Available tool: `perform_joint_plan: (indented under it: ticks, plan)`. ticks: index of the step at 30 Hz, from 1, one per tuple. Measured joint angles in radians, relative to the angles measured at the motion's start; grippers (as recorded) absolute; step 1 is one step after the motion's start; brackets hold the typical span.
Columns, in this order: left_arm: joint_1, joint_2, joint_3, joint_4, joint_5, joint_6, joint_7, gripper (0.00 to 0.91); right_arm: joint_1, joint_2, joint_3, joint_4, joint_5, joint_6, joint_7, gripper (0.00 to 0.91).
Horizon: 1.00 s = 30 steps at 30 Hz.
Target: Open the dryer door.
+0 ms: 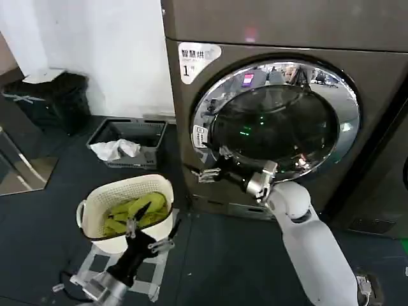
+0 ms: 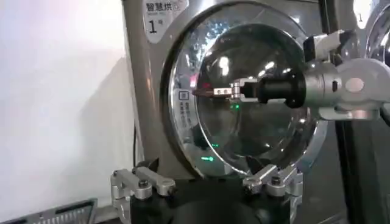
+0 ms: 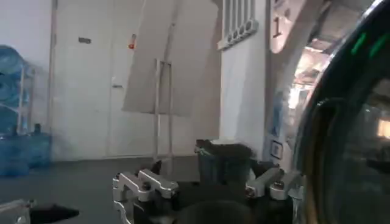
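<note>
Dryer door (image 1: 275,121) sits flush in the front of the brown-grey machine (image 1: 185,140), apparently not yet swung out. The right gripper (image 1: 213,167) reaches to the chrome rim at about eight o'clock on the porthole, jaws parted and not visibly clamped on anything. The left gripper (image 1: 137,220) hangs idle above the laundry basket (image 1: 95,204) at seven o'clock from the door, jaws also spread. Risk: polished chrome offers little purchase, so the fingertips may slide off the rim and the latch would stay shut.
</note>
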Motion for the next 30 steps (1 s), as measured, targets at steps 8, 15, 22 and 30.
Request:
perform_joint_plan:
  ticks: [8,15,22,30]
  plan:
    - [-0.001,0.010,0.002,0.001,-0.004,0.000,0.000,0.907,0.000,-0.002,0.031,-0.028,-0.015,0.010,-0.001,0.907]
    - [-0.002,0.013,0.002,0.001,-0.007,0.000,0.000,0.907,0.009,0.001,0.037,-0.053,-0.026,0.022,-0.001,0.907]
    - [0.001,0.012,0.003,0.000,-0.008,-0.002,0.002,0.907,0.043,0.020,0.021,-0.095,-0.035,0.026,-0.001,0.907]
    - [0.003,0.017,0.002,0.000,-0.008,-0.004,0.005,0.907,0.082,0.047,0.005,-0.141,-0.049,0.034,-0.003,0.907]
